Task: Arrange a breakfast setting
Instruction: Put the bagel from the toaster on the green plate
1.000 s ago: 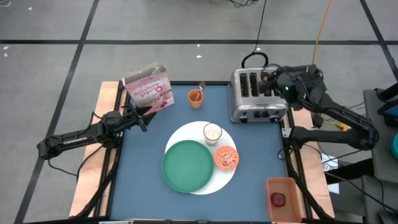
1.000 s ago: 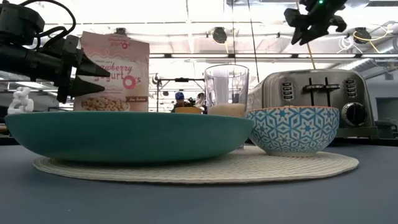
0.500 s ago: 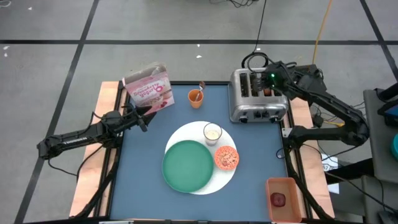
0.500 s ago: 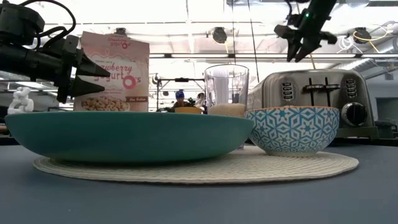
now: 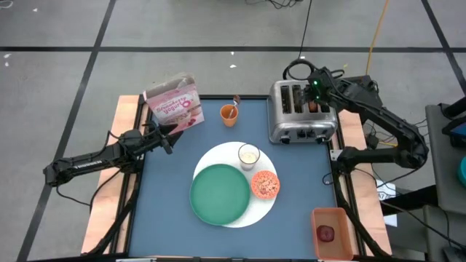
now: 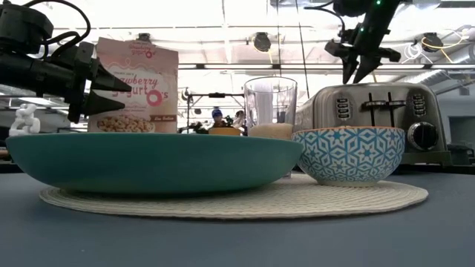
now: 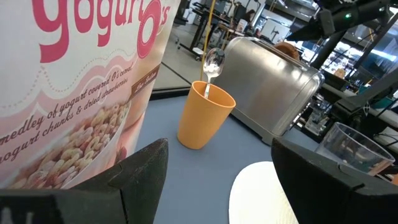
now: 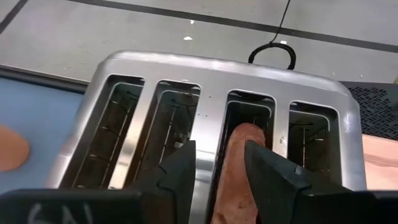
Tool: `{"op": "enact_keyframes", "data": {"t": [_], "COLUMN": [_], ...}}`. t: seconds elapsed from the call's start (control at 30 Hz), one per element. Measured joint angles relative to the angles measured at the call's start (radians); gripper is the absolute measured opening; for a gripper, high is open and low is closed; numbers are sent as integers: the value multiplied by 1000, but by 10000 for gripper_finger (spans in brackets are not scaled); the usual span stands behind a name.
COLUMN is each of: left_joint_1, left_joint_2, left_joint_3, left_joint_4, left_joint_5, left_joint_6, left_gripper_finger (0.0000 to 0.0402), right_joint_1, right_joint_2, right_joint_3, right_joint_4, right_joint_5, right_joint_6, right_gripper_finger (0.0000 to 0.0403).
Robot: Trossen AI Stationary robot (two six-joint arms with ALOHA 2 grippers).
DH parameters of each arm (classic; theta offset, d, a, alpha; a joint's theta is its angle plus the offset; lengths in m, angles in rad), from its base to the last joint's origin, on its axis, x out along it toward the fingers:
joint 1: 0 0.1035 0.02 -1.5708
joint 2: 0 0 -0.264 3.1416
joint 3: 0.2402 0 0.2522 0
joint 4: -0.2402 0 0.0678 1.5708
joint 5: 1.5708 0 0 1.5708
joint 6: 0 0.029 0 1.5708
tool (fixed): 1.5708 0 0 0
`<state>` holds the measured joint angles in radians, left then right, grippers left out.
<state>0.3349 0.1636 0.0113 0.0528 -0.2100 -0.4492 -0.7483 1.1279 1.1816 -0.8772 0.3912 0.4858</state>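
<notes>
Hovering right gripper (image 8: 216,163), jaws slightly apart and empty, directly over bagel (image 8: 239,163) standing on edge, apparently, lengthwise in toaster (image 8: 211,81) slot; left gripper (image 5: 172,131) open beside cereal box (image 5: 175,100).

The brown bagel (image 8: 239,163) stands on edge in a toaster (image 5: 300,110) slot, directly under the right gripper (image 8: 216,163). Well away from that gripper, the white disc (image 5: 244,160) carries the green plate (image 5: 219,193), milky glass (image 5: 249,155) and patterned bowl (image 5: 265,185). The dark red fruit (image 5: 325,233), possibly an apple, sits apart in a tray (image 5: 333,215). The spoon (image 7: 212,61) stands upright in an orange cup (image 7: 204,115).
</notes>
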Motion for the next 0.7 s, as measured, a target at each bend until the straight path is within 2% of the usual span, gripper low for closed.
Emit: {"op": "enact_keyframes", "data": {"t": [0.7], "left_joint_1": [0], "left_joint_2": [0], "left_joint_3": [0], "left_joint_4": [0], "left_joint_5": [0], "left_joint_6": [0], "left_gripper_finger": [287], "right_joint_1": [-43], "right_joint_2": [0], "right_joint_3": [0], "right_joint_4": [-12], "right_joint_5": [5], "right_joint_6": [0], "right_gripper_finger": [130]}}
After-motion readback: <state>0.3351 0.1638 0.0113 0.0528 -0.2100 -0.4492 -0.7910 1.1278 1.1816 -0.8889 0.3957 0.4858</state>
